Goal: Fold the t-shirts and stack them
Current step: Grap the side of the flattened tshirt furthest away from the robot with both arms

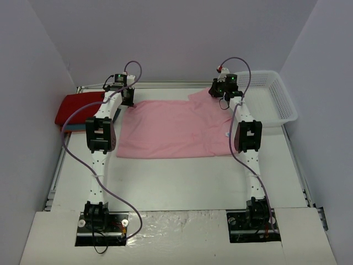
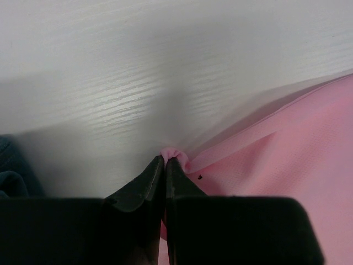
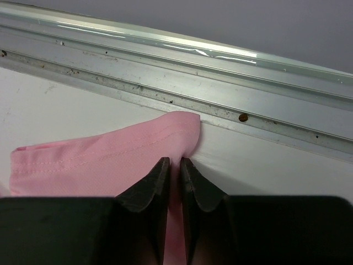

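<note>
Left end effector (image 2: 166,159) and right end effector (image 3: 175,161) grip pink t-shirt (image 1: 171,130) corners. I fear these shallow bites slipping when lifted.

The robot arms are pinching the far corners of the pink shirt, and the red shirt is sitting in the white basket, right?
No. The red shirt is not in the white basket; the top view shows it folded at the left edge of the table. The pink shirt really is pinched at its far corners.

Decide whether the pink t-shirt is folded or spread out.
Spread out: the pink t-shirt lies wide and flat, one sleeve sticking out.
</note>
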{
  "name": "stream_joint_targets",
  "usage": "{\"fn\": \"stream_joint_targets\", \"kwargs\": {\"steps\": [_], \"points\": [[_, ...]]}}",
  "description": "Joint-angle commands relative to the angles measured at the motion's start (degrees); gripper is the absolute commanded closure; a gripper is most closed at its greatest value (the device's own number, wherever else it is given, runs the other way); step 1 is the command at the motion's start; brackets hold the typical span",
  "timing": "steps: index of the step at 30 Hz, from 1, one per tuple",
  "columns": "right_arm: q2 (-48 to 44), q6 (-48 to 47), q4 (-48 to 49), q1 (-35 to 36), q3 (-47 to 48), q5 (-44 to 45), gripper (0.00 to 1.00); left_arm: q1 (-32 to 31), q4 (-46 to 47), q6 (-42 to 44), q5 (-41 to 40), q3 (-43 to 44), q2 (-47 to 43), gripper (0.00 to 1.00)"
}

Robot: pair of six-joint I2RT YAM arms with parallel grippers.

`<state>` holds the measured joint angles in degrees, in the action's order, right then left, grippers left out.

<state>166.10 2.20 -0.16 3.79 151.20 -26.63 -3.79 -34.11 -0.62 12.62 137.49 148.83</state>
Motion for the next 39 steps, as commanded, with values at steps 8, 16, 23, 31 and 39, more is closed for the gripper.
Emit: {"fn": "stream_joint_targets", "kwargs": {"steps": [8,16,23,31,39], "points": [[-2.09,-1.67,-0.54,1.22,1.56,2.73,1.00,-0.34,-2.54,0.45,0.65,4.10,-2.23,0.98],[-8.24,-3.69,-0.71,1.48,-1.16,1.94,1.00,-0.25,-2.89,0.45,1.17,3.84,-5.21,0.98],[-13.34,-4.48,-1.51,1.39,-3.89,1.15,1.00,-0.16,-2.54,0.45,1.70,0.59,-8.82,0.98],[-19.76,-4.57,-2.38,0.78,-8.89,-0.44,1.00,-0.08,-2.28,2.38,1.97,-2.93,-13.39,0.98],[-27.57,-5.27,-2.56,-0.71,-18.03,-2.72,1.00,0.89,0.09,2.56,2.76,-9.87,-17.96,0.98]]}}
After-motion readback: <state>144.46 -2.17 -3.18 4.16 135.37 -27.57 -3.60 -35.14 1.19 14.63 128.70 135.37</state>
